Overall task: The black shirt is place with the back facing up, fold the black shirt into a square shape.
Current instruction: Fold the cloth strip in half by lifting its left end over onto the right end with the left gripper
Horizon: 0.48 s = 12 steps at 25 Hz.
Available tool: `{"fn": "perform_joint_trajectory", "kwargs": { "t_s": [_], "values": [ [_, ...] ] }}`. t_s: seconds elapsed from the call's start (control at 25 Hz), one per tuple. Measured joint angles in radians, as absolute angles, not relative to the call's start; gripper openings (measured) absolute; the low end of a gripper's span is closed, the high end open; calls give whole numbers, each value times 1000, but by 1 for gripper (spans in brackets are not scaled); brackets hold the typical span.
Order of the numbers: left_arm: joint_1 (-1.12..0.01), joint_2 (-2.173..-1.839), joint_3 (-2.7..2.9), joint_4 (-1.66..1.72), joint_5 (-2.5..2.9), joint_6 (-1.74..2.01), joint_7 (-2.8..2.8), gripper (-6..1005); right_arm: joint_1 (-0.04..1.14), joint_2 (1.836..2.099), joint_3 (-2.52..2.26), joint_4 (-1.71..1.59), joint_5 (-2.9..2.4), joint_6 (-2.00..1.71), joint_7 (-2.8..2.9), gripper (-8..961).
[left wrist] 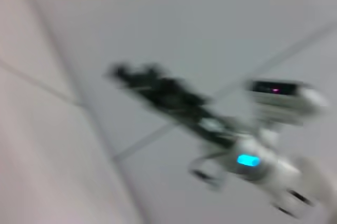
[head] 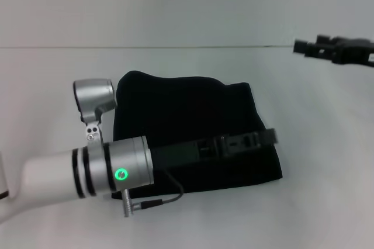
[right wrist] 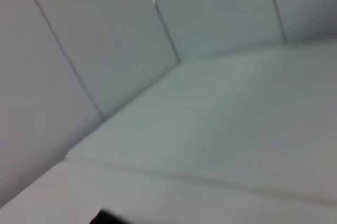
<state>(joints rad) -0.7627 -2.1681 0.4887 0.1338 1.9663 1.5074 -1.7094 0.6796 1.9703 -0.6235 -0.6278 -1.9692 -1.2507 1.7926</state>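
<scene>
1. The left gripper (head: 266,138) is being seen in the head view stretched out well above the black shirt (head: 193,114), its tip lying near the shirt's right edge; how far its fingers are parted, and whether any cloth is being held, cannot be told.
2. The right gripper (head: 304,46) is being shown in the head view at the far right, well apart from the shirt and above the bare table (head: 327,144); whether its fingers are parted cannot be told, and nothing is being seen in them. It is also being caught, heavily blurred, in the left wrist view (left wrist: 118,71).
3. One black shirt is being counted. It is being seen as a folded, roughly rectangular dark bundle lying flat on the table, near the middle of the head view, with the left arm (head: 111,170) crossing its near part.
4. Two arms are being counted: the left one reaching in from the near left with a green light lit on its wrist, the right one entering at the far right edge.
5. In the right wrist view only pale surfaces and seams, and a small dark object at the bottom edge, are being shown.
</scene>
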Motion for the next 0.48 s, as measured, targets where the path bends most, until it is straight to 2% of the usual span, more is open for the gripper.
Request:
{"fn": "perform_joint_trajectory", "kwargs": {
  "t_s": [0.12,0.2,0.48],
  "values": [
    [-750,-2166,505,188,1969,1639,-1679,317,713,1946,-680,-604,-2033,-1282,1946,904],
    [-729,-2165,519,227,1969,1655,-1636,382,733,1941,-712,-590,-2064,-1298,2027,904],
    [-656,-2160,612,371,1971,1607,-1484,690,791,1950,-795,-488,-2137,-1287,2179,901]
  ]
}}
